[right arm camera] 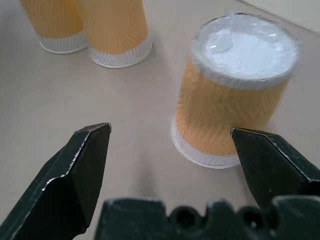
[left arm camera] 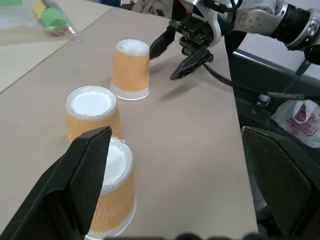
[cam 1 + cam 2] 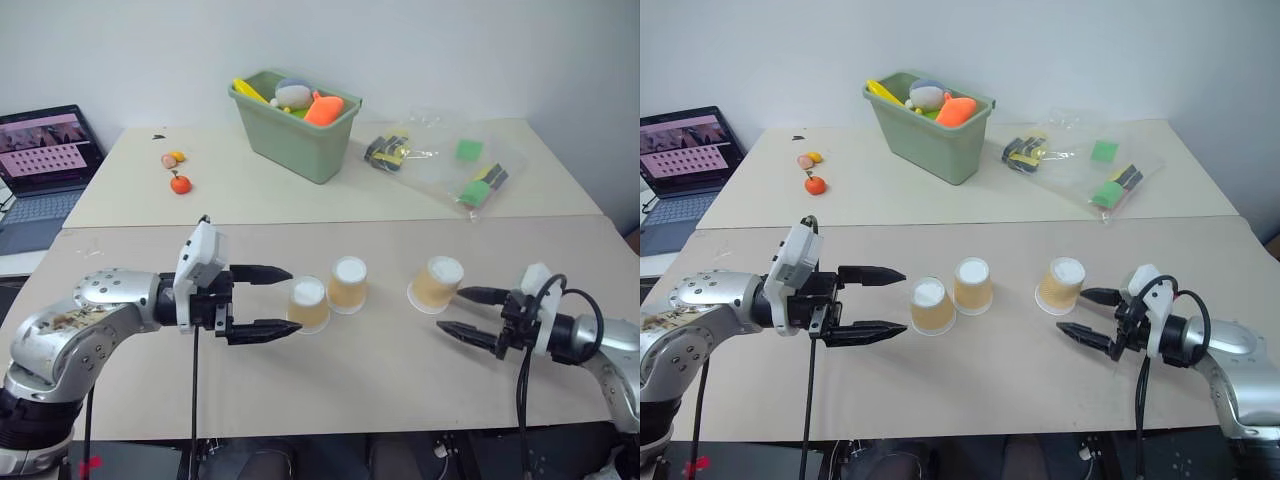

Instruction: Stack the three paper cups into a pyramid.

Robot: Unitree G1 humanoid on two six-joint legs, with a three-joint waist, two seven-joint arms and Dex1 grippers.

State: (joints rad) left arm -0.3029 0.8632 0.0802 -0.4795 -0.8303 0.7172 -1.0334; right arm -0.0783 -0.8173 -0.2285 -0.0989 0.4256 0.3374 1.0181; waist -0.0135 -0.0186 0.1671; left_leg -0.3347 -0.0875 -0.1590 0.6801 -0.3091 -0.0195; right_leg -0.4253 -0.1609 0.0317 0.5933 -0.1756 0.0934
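Three paper cups stand upside down on the near table, tan-orange with white bases up. The left cup (image 3: 308, 305) and the middle cup (image 3: 348, 285) almost touch. The right cup (image 3: 437, 284) stands apart from them. My left gripper (image 3: 293, 300) is open and points right, its fingertips (image 3: 288, 272) level with the left cup's near side, with nothing held. My right gripper (image 3: 452, 311) is open just in front of the right cup (image 1: 235, 90), pointing at it, not touching. The left wrist view shows the right gripper (image 2: 175, 57) beside that cup (image 2: 131, 70).
On the far table stand a green bin (image 3: 290, 140) of toys, a clear bag (image 3: 450, 160) of toys and small toy fruits (image 3: 180, 183). A laptop (image 3: 40, 150) sits far left. A seam separates the two tables. The near table's front edge lies well below the grippers.
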